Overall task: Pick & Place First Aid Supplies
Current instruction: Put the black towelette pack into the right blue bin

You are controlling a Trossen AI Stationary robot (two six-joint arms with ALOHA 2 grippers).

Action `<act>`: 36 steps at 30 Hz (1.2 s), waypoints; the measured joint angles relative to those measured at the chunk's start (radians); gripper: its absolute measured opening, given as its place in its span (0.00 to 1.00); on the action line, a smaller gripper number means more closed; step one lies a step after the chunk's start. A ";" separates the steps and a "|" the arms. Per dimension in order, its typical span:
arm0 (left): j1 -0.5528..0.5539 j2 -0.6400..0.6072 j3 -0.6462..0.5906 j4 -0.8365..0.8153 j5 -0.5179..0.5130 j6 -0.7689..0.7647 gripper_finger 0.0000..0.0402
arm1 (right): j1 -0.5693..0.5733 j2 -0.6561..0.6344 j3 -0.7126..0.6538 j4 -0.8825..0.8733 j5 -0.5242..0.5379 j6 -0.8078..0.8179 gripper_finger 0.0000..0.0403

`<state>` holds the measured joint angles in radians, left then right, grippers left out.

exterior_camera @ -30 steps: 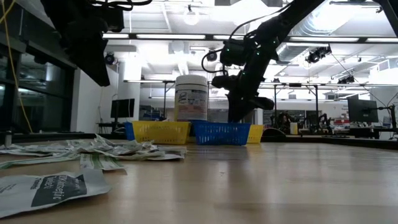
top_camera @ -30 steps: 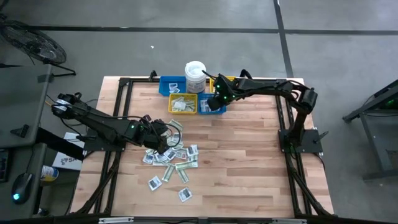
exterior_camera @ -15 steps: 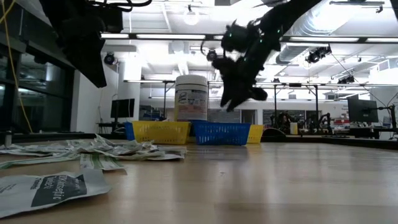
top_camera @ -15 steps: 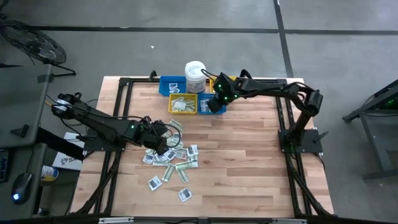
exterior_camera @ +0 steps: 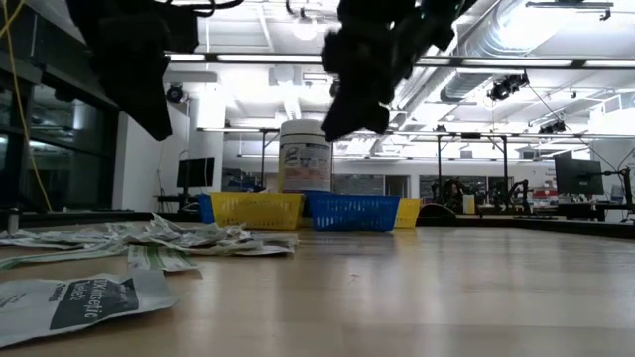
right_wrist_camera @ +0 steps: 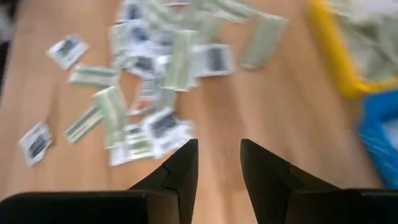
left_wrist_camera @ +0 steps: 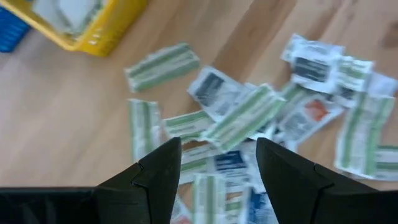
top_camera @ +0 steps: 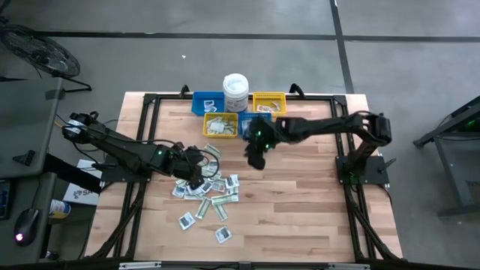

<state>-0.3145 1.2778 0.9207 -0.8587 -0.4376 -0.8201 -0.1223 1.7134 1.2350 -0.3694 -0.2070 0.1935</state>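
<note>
Over the wood table (top_camera: 300, 202), at about nine o'clock from its centre, the left gripper (top_camera: 196, 171) is hovering above the heap of first aid packets (top_camera: 206, 187), its fingers about half open with nothing between them. In the left wrist view the gap between the fingers is framing a crossed tangle of green-and-white strips (left_wrist_camera: 239, 118) and white square packets (left_wrist_camera: 314, 59).

The right gripper (top_camera: 257, 154) is hanging in the air just below the bins, at roughly twelve o'clock from the table's centre, fingers parted and empty in its own wrist view. It is pointing toward the heap.

Bins at twelve o'clock along the far edge: a yellow bin (top_camera: 220, 125) already holding pale packets, a blue bin (top_camera: 206, 101) behind it, a second yellow bin (top_camera: 269, 101), with a white lidded tub (top_camera: 235, 88) between. A further blue bin is partly hidden under the right arm.

Judgement on doing the step well: the left gripper is best placed for the next pick.
- Choose a packet lying on top or at the heap's rim, not one pinned under others.
- Come straight down, fingers straddling one packet's short width.
- Flat paper is hard to pinch off wood; catching a raised edge will likely help.
- Which packet is topmost is blurred in the wrist view, so I cannot tell for sure.
- Keep the two arms apart; both are aiming at the same pile.
</note>
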 joint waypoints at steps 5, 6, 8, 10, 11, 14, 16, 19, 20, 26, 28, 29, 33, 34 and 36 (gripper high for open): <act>0.000 0.010 0.000 0.041 0.101 -0.006 0.51 | 0.116 0.000 0.000 0.007 0.080 -0.061 0.28; 0.000 0.012 0.000 0.042 0.127 -0.021 0.51 | 0.131 0.000 0.000 0.005 0.110 -0.055 0.28; 0.000 0.016 0.000 0.040 0.190 -0.061 0.51 | 0.157 0.000 0.000 0.000 0.150 -0.020 0.28; -0.014 0.016 0.000 0.033 0.245 -0.106 0.51 | 0.171 0.000 0.000 -0.016 0.158 0.024 0.28; -0.030 0.016 0.000 0.026 0.264 -0.136 0.51 | 0.176 0.000 0.000 -0.032 0.158 0.047 0.28; -0.105 0.016 0.000 -0.001 0.299 -0.230 0.51 | 0.184 -0.002 0.000 -0.118 0.157 0.094 0.28; -0.172 0.016 0.000 -0.023 0.297 -0.311 0.51 | 0.187 -0.008 0.000 -0.203 0.171 0.095 0.28; -0.275 0.016 0.000 -0.026 0.274 -0.465 0.51 | 0.198 -0.012 -0.003 -0.290 0.199 0.097 0.28; -0.306 0.016 0.000 -0.026 0.273 -0.522 0.51 | 0.203 -0.017 -0.014 -0.299 0.199 0.096 0.28; -0.462 0.085 0.000 -0.021 0.279 -0.864 0.51 | 0.249 -0.100 -0.140 -0.242 0.226 0.169 0.28; -0.488 0.127 0.000 -0.003 0.306 -0.954 0.51 | 0.265 -0.141 -0.187 -0.199 0.243 0.210 0.28; -0.496 0.150 0.000 0.010 0.320 -0.986 0.51 | 0.273 -0.164 -0.207 -0.181 0.254 0.229 0.28; -0.498 0.234 0.000 0.098 0.350 -1.001 0.51 | 0.311 -0.247 -0.274 -0.141 0.285 0.252 0.28; -0.498 0.253 0.000 0.116 0.351 -0.990 0.51 | 0.319 -0.266 -0.286 -0.135 0.295 0.254 0.28; -0.497 0.287 0.000 0.142 0.350 -0.984 0.51 | 0.332 -0.302 -0.306 -0.126 0.316 0.275 0.28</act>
<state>-0.8112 1.5645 0.9207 -0.7163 -0.0875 -1.8045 0.2098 1.4115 0.9291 -0.4955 0.1088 0.4682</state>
